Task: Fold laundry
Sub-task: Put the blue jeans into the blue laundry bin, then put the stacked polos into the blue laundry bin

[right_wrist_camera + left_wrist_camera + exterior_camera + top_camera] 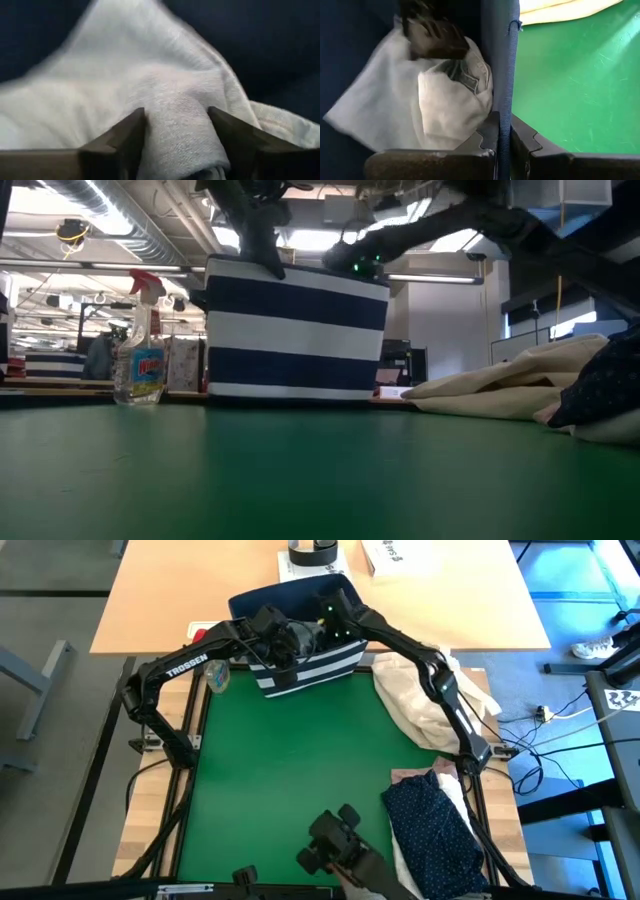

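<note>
Navy white-striped fabric bin (305, 665) holds the crumpled white cotton garment (165, 100). My right gripper (176, 131) straddles a raised fold directly ahead, jaws parted, not pinching. Left gripper (503, 145) clamps the bin's rim.

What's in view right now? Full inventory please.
bin: one, navy with white stripes, far edge of mat
white garment: one, inside bin
cream cloth: one bundle, right of bin
dotted shirt: one, navy, mat's near right
pink top: one, peeking from under dotted shirt
spray bottle: one, clear, left of bin
mat: one, green
left hand: shut on bin's rim
right hand: inside bin, open, astride a fold of white garment
</note>
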